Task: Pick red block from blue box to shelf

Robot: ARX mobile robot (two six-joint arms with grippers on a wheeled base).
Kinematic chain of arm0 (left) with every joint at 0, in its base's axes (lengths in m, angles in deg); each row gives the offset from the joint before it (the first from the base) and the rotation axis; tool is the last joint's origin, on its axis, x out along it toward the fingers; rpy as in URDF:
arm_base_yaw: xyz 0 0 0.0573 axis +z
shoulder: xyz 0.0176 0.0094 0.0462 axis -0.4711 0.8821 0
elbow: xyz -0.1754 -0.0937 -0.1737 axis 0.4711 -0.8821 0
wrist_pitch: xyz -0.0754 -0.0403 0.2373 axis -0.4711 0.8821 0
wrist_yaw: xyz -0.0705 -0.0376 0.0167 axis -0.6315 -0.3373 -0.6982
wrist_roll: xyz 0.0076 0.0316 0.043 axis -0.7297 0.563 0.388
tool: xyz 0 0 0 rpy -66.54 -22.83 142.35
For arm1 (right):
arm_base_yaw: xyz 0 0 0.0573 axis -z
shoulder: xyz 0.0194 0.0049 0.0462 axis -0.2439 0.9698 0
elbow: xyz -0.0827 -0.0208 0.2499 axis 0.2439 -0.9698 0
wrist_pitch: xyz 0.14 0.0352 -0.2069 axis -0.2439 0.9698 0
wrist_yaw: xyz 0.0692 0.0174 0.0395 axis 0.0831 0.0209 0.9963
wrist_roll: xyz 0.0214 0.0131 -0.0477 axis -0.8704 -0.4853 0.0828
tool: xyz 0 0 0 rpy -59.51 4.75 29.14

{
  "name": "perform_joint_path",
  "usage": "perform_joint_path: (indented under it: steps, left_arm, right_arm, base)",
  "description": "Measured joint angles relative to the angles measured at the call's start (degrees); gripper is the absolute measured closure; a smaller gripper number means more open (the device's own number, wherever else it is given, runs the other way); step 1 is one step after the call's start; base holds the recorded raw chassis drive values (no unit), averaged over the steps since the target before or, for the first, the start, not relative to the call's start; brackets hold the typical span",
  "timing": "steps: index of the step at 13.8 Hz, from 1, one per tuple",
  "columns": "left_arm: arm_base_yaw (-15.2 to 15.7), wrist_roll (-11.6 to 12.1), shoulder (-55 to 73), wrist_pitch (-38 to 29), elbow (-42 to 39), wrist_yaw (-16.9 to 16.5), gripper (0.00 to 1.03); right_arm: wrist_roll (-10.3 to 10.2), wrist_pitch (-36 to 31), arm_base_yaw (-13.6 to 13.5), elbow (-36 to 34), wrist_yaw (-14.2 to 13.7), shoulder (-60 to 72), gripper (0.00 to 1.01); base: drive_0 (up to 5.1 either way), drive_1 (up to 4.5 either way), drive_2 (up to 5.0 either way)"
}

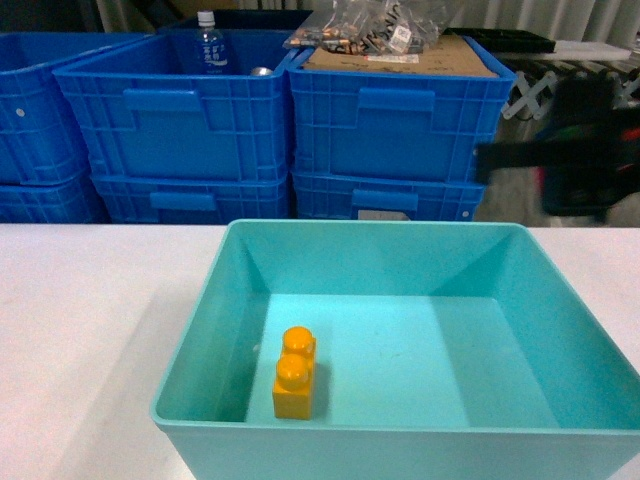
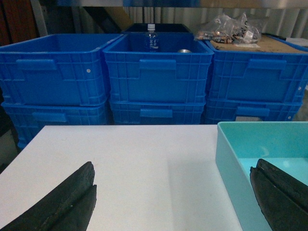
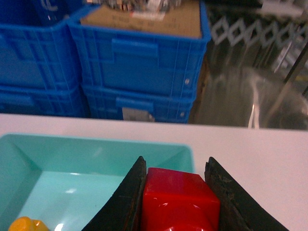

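The red block (image 3: pixel 178 197) is clamped between the two black fingers of my right gripper (image 3: pixel 175 161), held above the near right corner of the blue box (image 3: pixel 96 144). In the head view the blue box (image 1: pixel 200 300) stands on the white table, and my right arm (image 1: pixel 580 150) is a dark blur high at the right, above the box. My left gripper (image 2: pixel 172 168) is open over the bare table just left of the blue box's wall (image 2: pixel 231 163), with nothing between its fingers. The shelf is not plainly in view.
A yellow-orange two-stud brick (image 1: pixel 294 374) lies in the box near its front left. Stacked dark blue crates (image 1: pixel 180 130) stand behind the table, one holding a water bottle (image 1: pixel 208 42), another topped with cardboard and bagged parts (image 1: pixel 385 30).
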Motion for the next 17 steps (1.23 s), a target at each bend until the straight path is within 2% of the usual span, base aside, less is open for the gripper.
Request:
perform_joint_path:
  steps: [1, 2, 3, 4, 7, 10, 12, 14, 15, 16, 17]
  left_arm:
    - [0.00, 0.00, 0.02, 0.02, 0.02, 0.00, 0.05]
    - [0.00, 0.00, 0.00, -0.09, 0.00, -0.07, 0.05]
    - [0.00, 0.00, 0.00, -0.07, 0.00, 0.02, 0.05]
    - [0.02, 0.00, 0.00, 0.00, 0.00, 0.04, 0.05]
    - [0.04, 0.00, 0.00, -0.04, 0.00, 0.00, 0.05]
    - [0.04, 0.00, 0.00, -0.04, 0.00, 0.00, 0.05]
    - [0.04, 0.00, 0.00, -0.04, 0.00, 0.00, 0.05]
    - [0.02, 0.00, 0.00, -0.04, 0.00, -0.04, 0.05]
    - [0.04, 0.00, 0.00, -0.04, 0.00, 0.00, 0.05]
    - [0.04, 0.00, 0.00, -0.04, 0.02, -0.02, 0.05]
    - [0.04, 0.00, 0.00, -0.04, 0.00, 0.00, 0.05]
  right_arm:
    - [3.78, -5.05, -1.03, -5.81, -2.08, -6.34, 0.71]
    - [4.92, -16.46, -0.04, -10.91, -1.46, -7.69, 0.71]
    - [5.35, -20.81, 2.36, -14.99, 0.35, -8.57, 0.71]
    - [5.79, -21.22, 5.25, -19.43, 2.29, -11.17, 0.71]
    - [6.14, -19.10, 11.15, -25.14, 8.35, -21.70, 0.71]
    - [6.16, -14.49, 15.74, -29.59, 12.98, -29.70, 0.71]
    - [6.16, -11.21, 18.12, -31.08, 15.30, -35.08, 0.71]
    - [6.16, -11.96, 20.11, -34.10, 17.31, -37.40, 0.71]
    - [6.19, -8.63, 20.90, -34.69, 17.99, -39.47, 0.71]
    - [6.19, -7.06, 22.75, -34.71, 20.90, -42.91, 0.71]
    - [6.21, -1.64, 27.15, -34.73, 23.85, -49.05, 0.72]
  base:
    - [0.0, 0.00, 0.0]
    - [0.0, 0.00, 0.0]
    - [0.0, 0.00, 0.0]
    - [0.0, 0.00, 0.0]
    - [0.0, 0.00, 0.0]
    - [0.0, 0.00, 0.0]
    - [0.0, 0.00, 0.0]
    - [0.0, 0.00, 0.0]
    - [0.0, 0.00, 0.0]
    - [0.0, 0.00, 0.0]
    - [0.0, 0.00, 0.0]
